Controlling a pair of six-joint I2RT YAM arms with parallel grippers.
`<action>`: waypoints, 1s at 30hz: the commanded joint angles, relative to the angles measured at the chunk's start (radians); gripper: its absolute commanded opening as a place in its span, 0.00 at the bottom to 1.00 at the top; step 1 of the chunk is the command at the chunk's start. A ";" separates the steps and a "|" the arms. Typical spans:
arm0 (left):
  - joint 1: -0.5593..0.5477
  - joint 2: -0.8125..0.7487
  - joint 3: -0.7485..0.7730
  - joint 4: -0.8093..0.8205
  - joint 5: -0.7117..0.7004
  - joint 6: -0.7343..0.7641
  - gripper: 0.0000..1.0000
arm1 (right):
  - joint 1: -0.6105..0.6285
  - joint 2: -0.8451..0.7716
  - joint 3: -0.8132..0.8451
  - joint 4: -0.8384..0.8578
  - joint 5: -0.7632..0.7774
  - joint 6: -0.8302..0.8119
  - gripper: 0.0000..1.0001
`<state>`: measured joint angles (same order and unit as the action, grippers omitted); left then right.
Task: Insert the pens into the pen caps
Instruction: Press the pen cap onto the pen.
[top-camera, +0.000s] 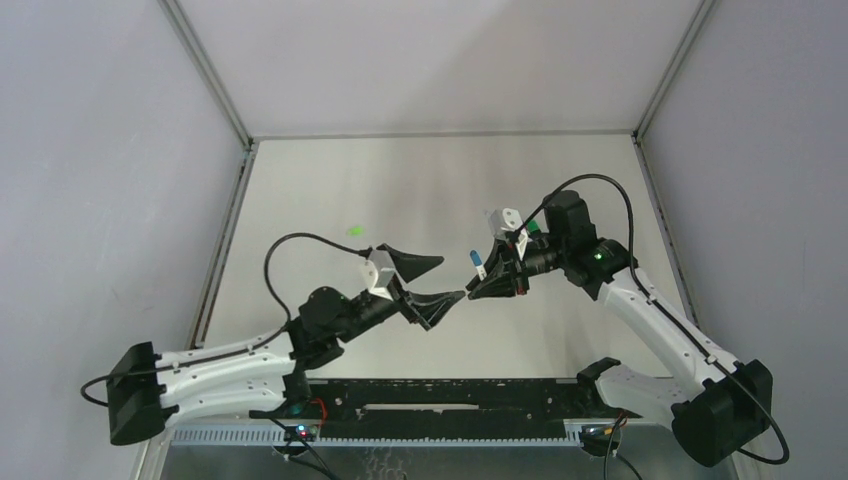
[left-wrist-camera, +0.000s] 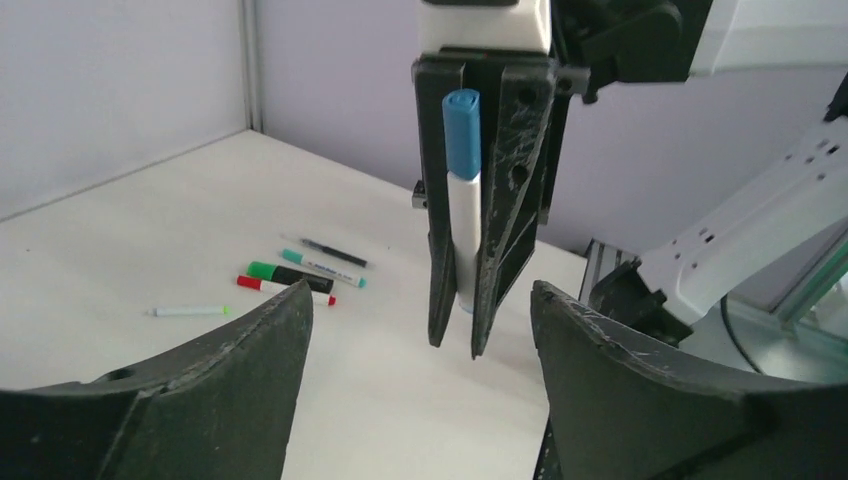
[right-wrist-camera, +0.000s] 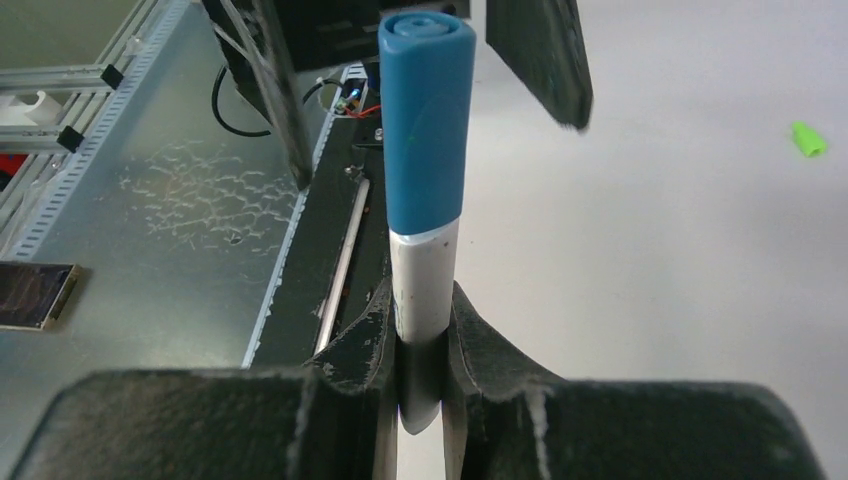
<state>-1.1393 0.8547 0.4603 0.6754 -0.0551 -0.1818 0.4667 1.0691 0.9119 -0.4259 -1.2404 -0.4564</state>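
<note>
My right gripper (right-wrist-camera: 420, 320) is shut on a white pen (right-wrist-camera: 424, 285) that stands upright between its fingers, a blue pen cap (right-wrist-camera: 426, 120) on its top end. In the top view this pen (top-camera: 481, 266) and the right gripper (top-camera: 473, 290) sit mid-table. My left gripper (top-camera: 452, 278) faces them from the left, open and empty. In the left wrist view its fingers (left-wrist-camera: 250, 370) stand wide to either side of the capped pen (left-wrist-camera: 462, 230). Several more pens (left-wrist-camera: 300, 278) lie grouped on the table behind. A bright green cap (top-camera: 354, 231) lies alone further back left.
A thin white pen with a green tip (left-wrist-camera: 188, 311) lies apart from the group. A black rail (top-camera: 450, 400) and a metal plate (right-wrist-camera: 150, 200) run along the near table edge. Grey walls and frame posts (top-camera: 205, 65) enclose the table.
</note>
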 joint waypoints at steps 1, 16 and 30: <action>0.037 0.073 0.062 0.121 0.107 0.018 0.80 | 0.013 0.005 0.037 -0.010 -0.045 -0.045 0.00; 0.064 0.226 0.110 0.297 0.254 -0.053 0.66 | 0.030 0.018 0.038 -0.020 -0.037 -0.058 0.02; 0.070 0.284 0.148 0.300 0.268 -0.074 0.43 | 0.036 0.019 0.038 -0.022 -0.039 -0.060 0.03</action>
<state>-1.0775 1.1301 0.5373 0.9268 0.1890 -0.2382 0.4931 1.0882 0.9119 -0.4484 -1.2587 -0.4934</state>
